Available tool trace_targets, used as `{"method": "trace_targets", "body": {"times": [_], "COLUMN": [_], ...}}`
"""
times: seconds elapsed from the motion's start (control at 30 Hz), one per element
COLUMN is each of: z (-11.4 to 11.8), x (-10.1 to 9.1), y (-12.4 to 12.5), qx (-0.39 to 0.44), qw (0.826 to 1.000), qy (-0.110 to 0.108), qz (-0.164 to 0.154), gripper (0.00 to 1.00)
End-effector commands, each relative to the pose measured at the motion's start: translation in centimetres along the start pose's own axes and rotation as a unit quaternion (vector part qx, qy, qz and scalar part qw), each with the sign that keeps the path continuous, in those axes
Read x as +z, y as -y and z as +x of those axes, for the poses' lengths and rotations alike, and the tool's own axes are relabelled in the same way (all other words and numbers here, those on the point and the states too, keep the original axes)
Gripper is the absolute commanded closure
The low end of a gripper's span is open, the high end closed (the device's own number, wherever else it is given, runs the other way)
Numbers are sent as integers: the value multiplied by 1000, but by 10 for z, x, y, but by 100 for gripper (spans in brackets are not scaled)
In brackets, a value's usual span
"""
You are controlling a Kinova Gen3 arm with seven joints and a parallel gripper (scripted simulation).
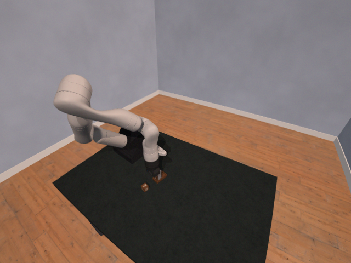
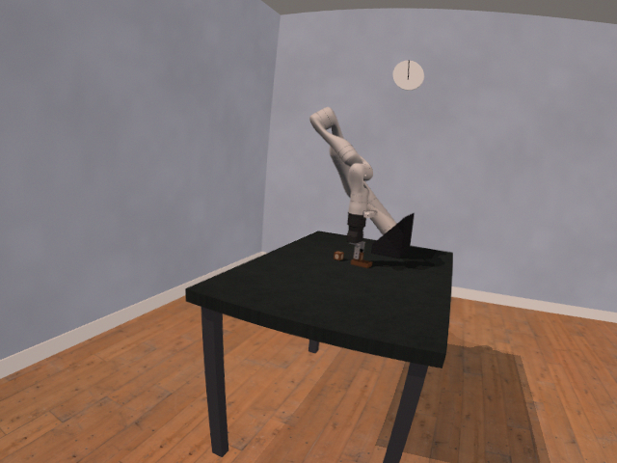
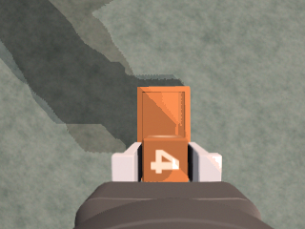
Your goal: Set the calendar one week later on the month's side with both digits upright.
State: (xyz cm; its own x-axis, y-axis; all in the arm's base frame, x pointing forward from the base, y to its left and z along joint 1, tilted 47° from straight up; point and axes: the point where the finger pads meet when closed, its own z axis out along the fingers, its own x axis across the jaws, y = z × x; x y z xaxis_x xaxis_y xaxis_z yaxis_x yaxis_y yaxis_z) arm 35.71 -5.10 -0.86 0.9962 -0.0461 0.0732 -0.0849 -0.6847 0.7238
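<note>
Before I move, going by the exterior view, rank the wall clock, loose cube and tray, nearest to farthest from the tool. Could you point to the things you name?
1. Tray (image 1: 165,177) (image 2: 362,264) (image 3: 187,114): right below the fingertips.
2. Loose cube (image 1: 145,187) (image 2: 338,256): on the table, image-left of the tray.
3. Wall clock (image 2: 408,74): high on the back wall.
</note>
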Motion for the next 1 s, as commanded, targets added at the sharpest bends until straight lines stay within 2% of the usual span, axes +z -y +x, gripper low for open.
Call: {"method": "trace_targets", "body": {"times": [0.0,0.97], "z": [0,0], "x": [1,8], "y": [0,0], "qx": [0,0], "qw": [1000,1000], "qy": [0,0], "qz": [0,0], "gripper": [40,40]}}
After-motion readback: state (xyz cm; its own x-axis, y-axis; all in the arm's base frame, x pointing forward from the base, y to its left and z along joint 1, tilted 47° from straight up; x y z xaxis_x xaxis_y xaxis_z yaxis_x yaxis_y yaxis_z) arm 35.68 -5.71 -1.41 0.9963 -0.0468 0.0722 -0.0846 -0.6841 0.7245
